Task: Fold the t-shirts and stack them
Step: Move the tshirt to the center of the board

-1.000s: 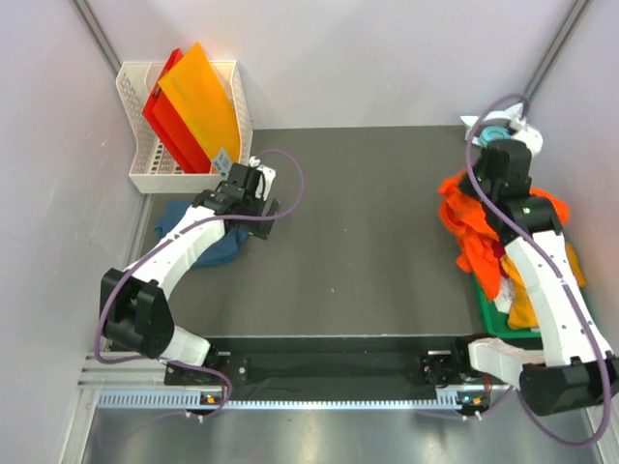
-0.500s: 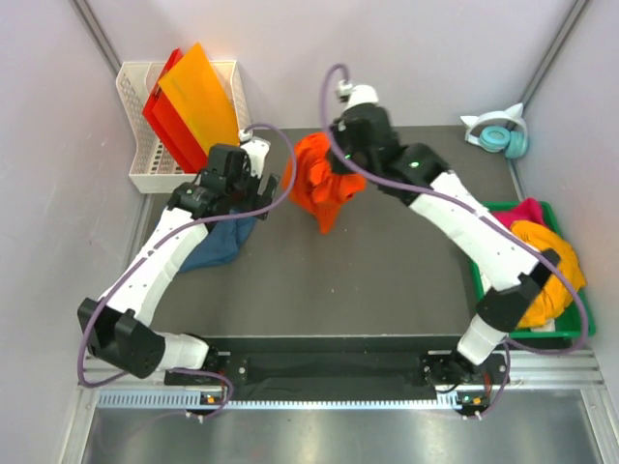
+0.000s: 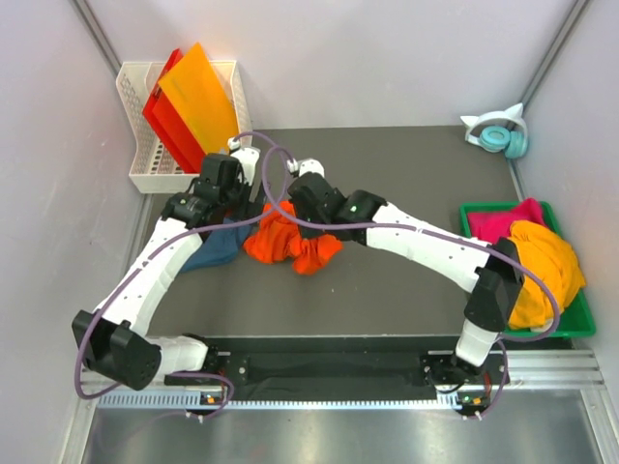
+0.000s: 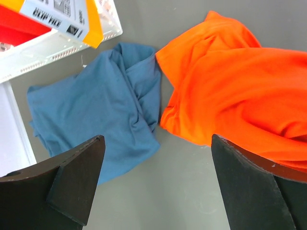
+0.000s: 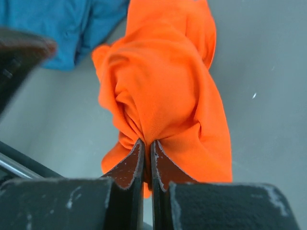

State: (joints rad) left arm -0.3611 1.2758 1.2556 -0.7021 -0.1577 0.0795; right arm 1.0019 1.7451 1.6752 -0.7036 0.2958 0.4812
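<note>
The right hand (image 5: 147, 152) is pinching the soft, bright orange cloth t-shirt (image 5: 165, 91) under it. The left hand (image 4: 156, 179) is hovering wide and empty above its edge.

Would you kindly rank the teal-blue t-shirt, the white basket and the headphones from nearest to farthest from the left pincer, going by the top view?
1. Teal-blue t-shirt, on the table right beside the left pincer.
2. White basket, at the far left.
3. Headphones, in the far right corner.
</note>
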